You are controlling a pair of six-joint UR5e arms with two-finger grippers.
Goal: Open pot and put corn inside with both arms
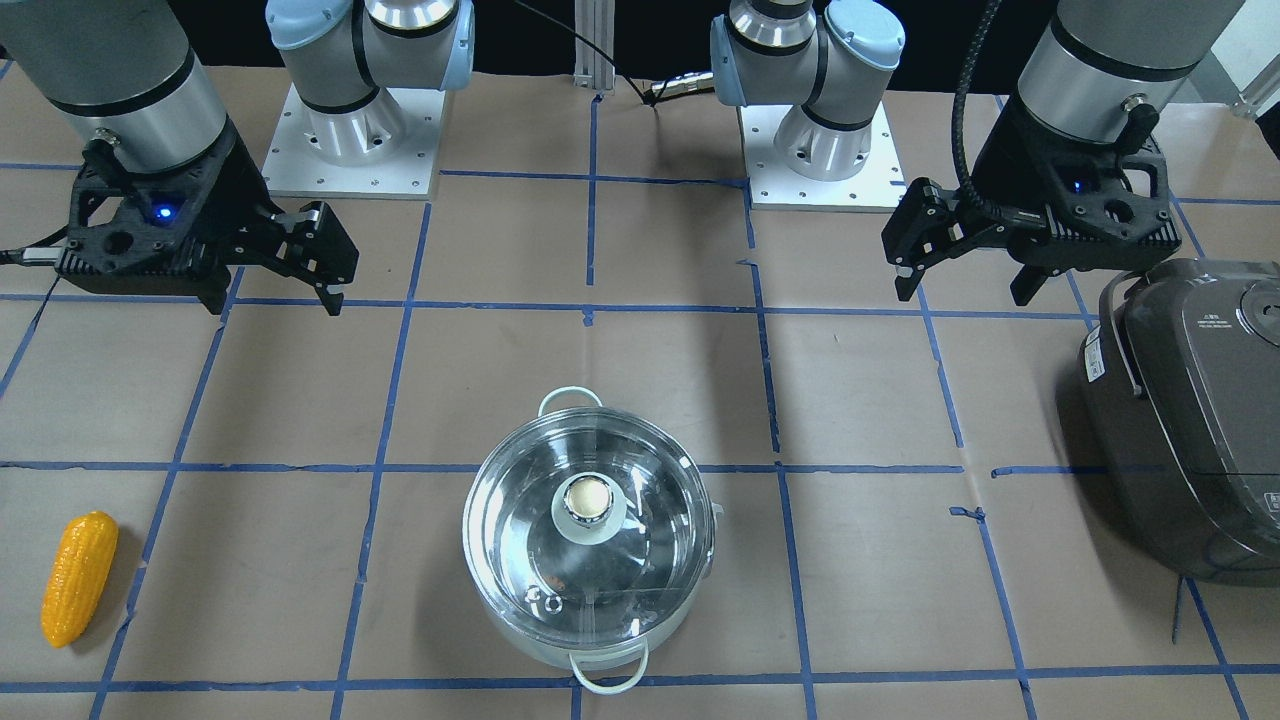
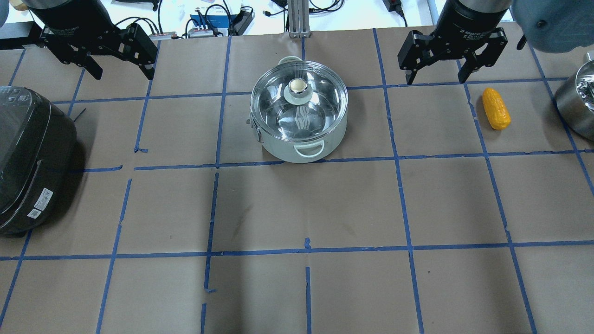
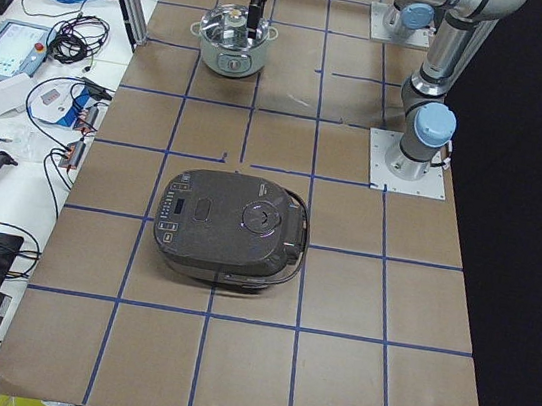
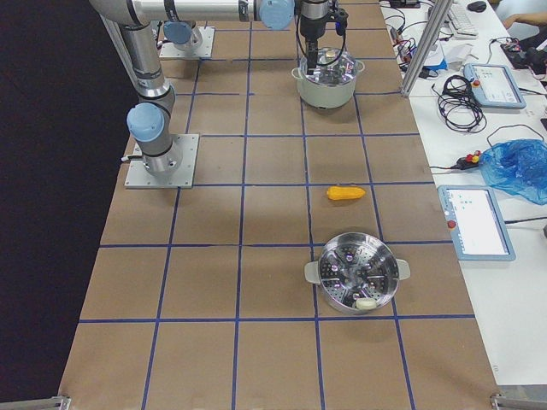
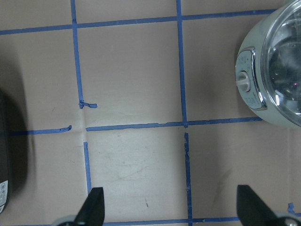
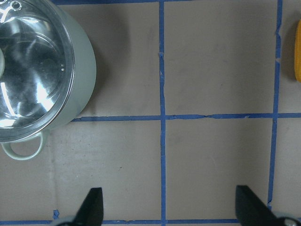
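The steel pot (image 1: 590, 540) stands on the table with its glass lid and silver knob (image 1: 588, 498) on; it also shows in the overhead view (image 2: 299, 111). The orange-yellow corn (image 1: 78, 578) lies flat on the table, well to the pot's side, on my right arm's side (image 2: 495, 109). My left gripper (image 2: 123, 72) is open and empty, hovering above the table between the pot and the rice cooker (image 1: 962, 292). My right gripper (image 2: 436, 78) (image 1: 275, 300) is open and empty, hovering between the pot and the corn. The wrist views show the pot's edge (image 5: 277, 70) (image 6: 37, 70).
A dark grey rice cooker (image 2: 28, 157) sits at the table's left end. A second steel pot with a steamer insert (image 4: 359, 272) stands at the right end, beyond the corn. Blue tape lines grid the brown table top.
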